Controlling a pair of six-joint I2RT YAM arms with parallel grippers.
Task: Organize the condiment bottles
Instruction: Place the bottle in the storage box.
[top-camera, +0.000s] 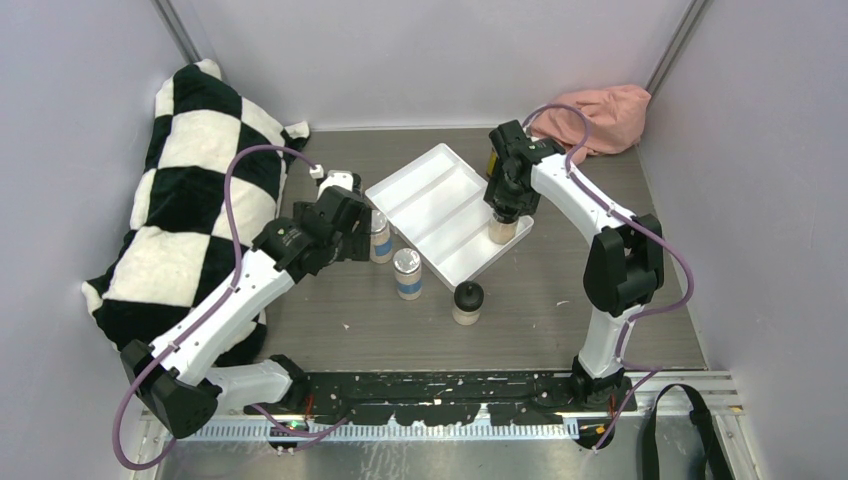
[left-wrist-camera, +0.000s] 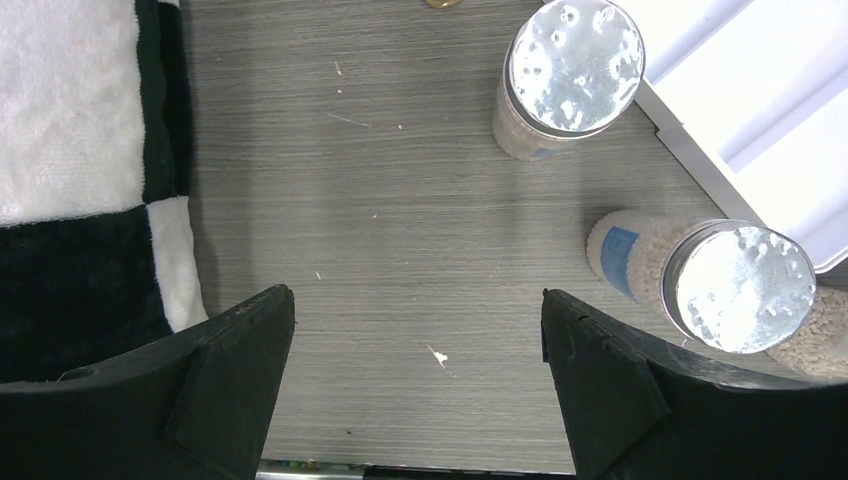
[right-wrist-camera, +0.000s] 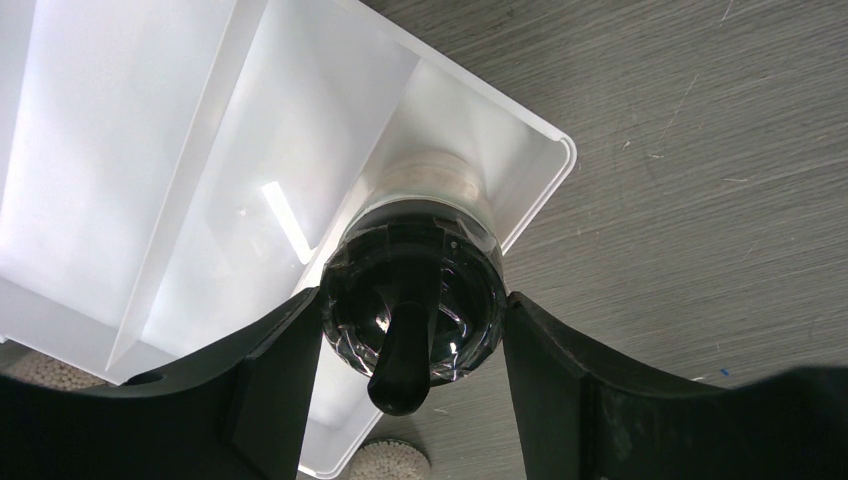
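Top external: two silver-lidded jars (top-camera: 381, 236) (top-camera: 407, 274), two tan jars (top-camera: 467, 303) (top-camera: 502, 230)

Diffuse overhead light, bright and even; shadows on the grey table (top-camera: 560, 270) are soft and short. In the top view the enclosure walls (top-camera: 90, 60) splay outward toward the edges (wide-angle distortion), and focus is sharp throughout. In the right wrist view the white tray (right-wrist-camera: 120, 150) is overexposed, its divider nearly washed out, with a streak of glare on its floor. The black-capped jar (right-wrist-camera: 410, 300) carries small specular reflections. The upper silver lid (left-wrist-camera: 575, 62) and the lower silver lid (left-wrist-camera: 740, 288) show mottled highlights; the table grain beside them is crisp.
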